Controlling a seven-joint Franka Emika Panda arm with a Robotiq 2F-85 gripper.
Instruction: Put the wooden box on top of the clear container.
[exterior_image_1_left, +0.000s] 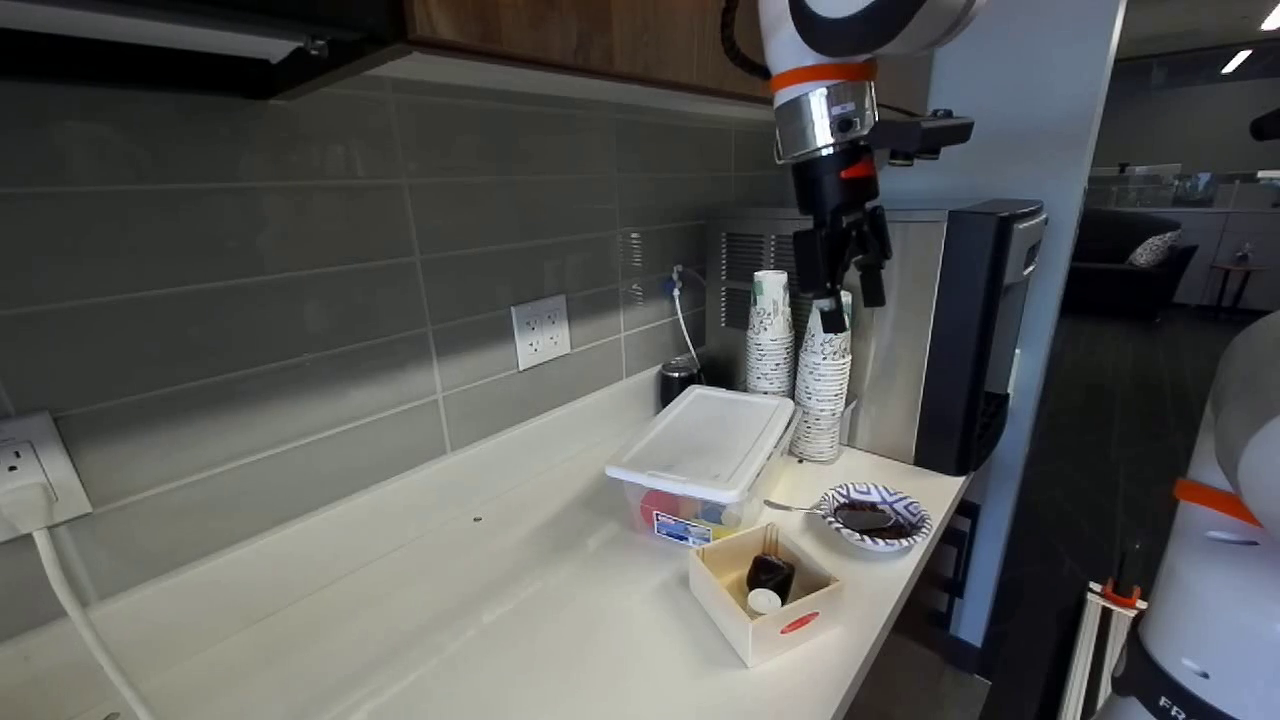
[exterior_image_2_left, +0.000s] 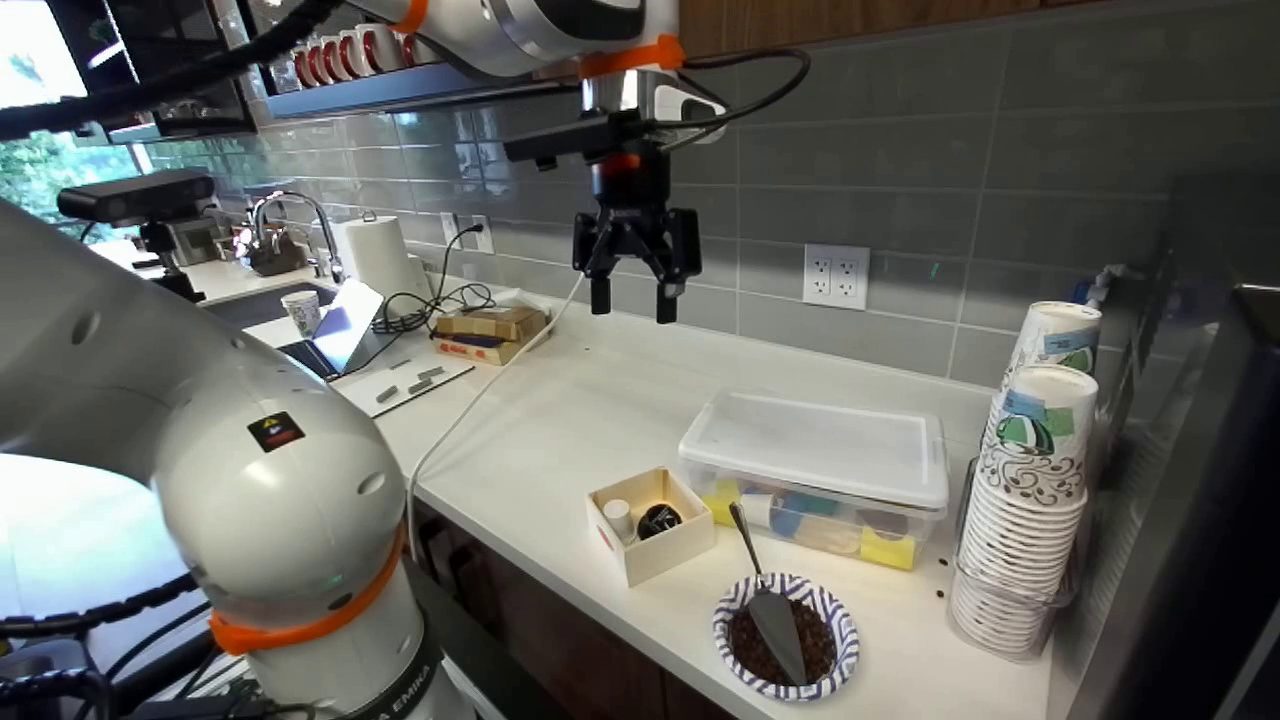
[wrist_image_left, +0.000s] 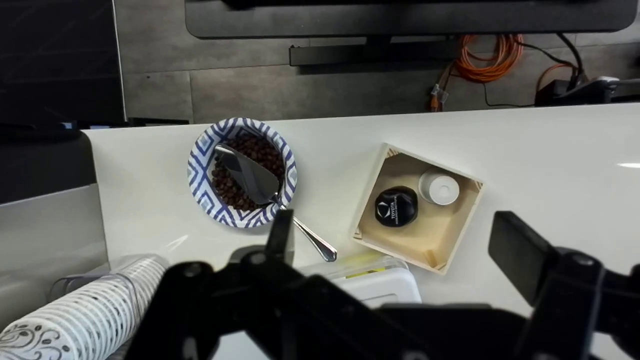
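The wooden box (exterior_image_1_left: 740, 620) is pale, with low walls. It stands on the counter beside the clear container (exterior_image_1_left: 710, 435), close to its near end. A black item and a small white cup-like item are in the box, as the wrist view shows the box (wrist_image_left: 420, 227). The clear container has a flat white lid, and nothing lies on the lid. The box (exterior_image_2_left: 672, 553) and container (exterior_image_2_left: 815, 440) both show in an exterior view. My gripper (exterior_image_2_left: 633, 300) is open and empty, high above the counter. In the wrist view the gripper (wrist_image_left: 393, 223) hides much of the container (wrist_image_left: 382, 287).
A patterned bowl (wrist_image_left: 200, 175) with brown beans and a metal server (exterior_image_2_left: 775, 635) stands near the counter edge. Stacked paper cups (exterior_image_2_left: 1025, 520) stand beyond the container, by a steel machine (exterior_image_1_left: 890, 350). A tiled wall (exterior_image_1_left: 520, 230) runs behind, with a wooden cabinet (exterior_image_1_left: 600, 40) above.
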